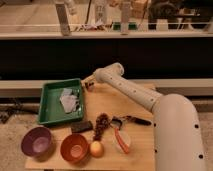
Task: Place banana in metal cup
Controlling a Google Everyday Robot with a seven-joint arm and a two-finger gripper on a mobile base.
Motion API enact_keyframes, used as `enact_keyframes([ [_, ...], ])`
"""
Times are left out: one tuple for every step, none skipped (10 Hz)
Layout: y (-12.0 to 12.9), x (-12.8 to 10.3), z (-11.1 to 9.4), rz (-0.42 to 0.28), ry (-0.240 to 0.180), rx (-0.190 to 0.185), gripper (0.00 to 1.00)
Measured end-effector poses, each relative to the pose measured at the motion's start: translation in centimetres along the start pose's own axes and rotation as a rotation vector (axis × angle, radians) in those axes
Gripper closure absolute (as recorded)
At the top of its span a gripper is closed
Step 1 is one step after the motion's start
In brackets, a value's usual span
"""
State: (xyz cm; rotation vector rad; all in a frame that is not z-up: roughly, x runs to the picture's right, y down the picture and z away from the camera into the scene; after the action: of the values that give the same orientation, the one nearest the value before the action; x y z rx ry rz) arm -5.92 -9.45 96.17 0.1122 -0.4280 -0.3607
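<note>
No banana and no metal cup show in the camera view. My gripper (88,84) hangs at the end of the white arm (131,93), just above the back right corner of the green tray (48,112). It is shut, and I cannot make out anything between its jaws. A pale crumpled item (68,100) lies inside the tray.
On the wooden table (105,100) stand a purple bowl (37,142) and an orange bowl (75,148) at the front left. A round yellow-orange fruit (96,148), a dark bunch (101,125), a small black block (81,126), an orange-handled tool (120,138) and a dark utensil (137,120) lie near them. My white body (177,132) fills the right.
</note>
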Motion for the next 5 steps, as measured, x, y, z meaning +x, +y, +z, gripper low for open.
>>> enact_keyframes([
  [0.04,0.15,0.02,0.0,-0.001,0.008,1.0],
  [0.05,0.22,0.09,-0.001,-0.002,0.015,1.0],
  [0.04,0.22,0.18,-0.004,-0.005,0.021,1.0],
  [0.0,0.21,0.25,-0.009,-0.006,0.023,1.0],
  [-0.07,0.17,0.32,-0.015,-0.012,0.024,1.0],
])
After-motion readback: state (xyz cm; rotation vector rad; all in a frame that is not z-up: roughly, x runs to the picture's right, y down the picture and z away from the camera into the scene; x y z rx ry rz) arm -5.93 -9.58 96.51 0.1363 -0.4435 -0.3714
